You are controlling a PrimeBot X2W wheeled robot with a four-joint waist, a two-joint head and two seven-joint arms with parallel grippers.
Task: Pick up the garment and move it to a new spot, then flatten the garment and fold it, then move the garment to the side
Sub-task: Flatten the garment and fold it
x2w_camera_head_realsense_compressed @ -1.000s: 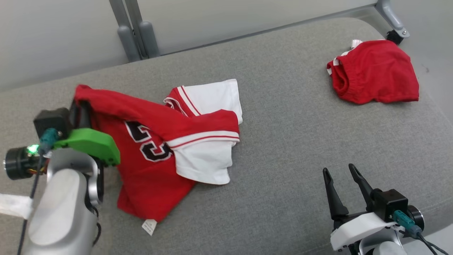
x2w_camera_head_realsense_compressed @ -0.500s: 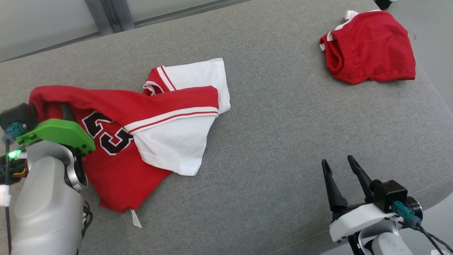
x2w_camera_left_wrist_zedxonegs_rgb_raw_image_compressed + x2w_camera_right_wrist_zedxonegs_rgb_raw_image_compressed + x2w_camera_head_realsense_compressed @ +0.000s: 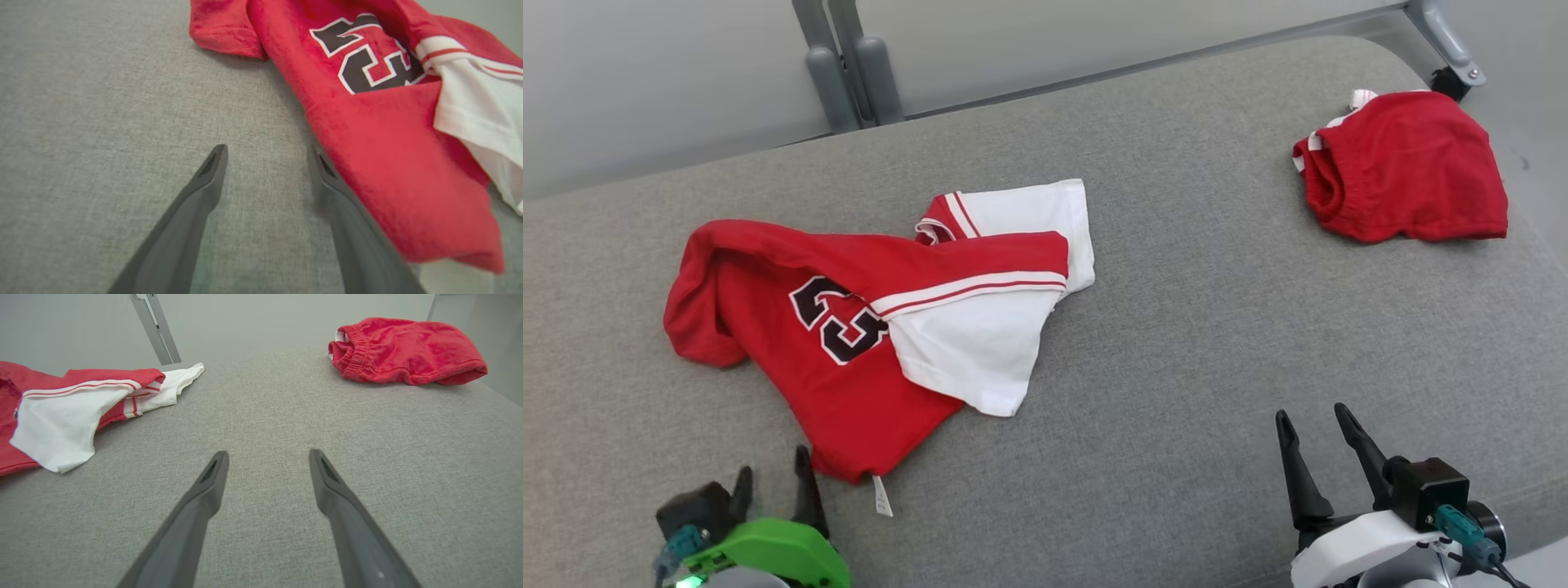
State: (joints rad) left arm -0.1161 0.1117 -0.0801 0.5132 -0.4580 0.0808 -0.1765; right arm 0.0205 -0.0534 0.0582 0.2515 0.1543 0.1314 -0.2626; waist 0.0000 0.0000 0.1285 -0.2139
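Grey cloth covers the cushion [image 3: 1176, 343], with a pale wall behind it. At the lower left of the head view, our left gripper [image 3: 773, 467] stands with its jaws wide apart and nothing between them. In the left wrist view its fingers [image 3: 206, 183] point over bare cushion. One of them is just beside the red hem, and we cannot tell whether it touches.

The jersey [image 3: 866, 392] lies left of centre, crumpled. One red corner is bunched at the far left, a white sleeve is folded across the front, and a tag [image 3: 882, 496] pokes out at the bottom edge. We judge it to be set down in its spot, so flattening is the step in hand. We would have the left gripper pinch the hem corner by the tag, taking one layer only.

At the lower right, our right gripper [image 3: 1312, 413] is also spread open and empty, well apart from the jersey. We would bring it across to the sleeve's free edge. Then both grippers lift low and draw apart together, slowly, so the sleeve opens off the number instead of dragging the whole jersey.

At the upper right, red shorts [image 3: 1405, 167] lie near the cushion's corner, and we leave them alone.
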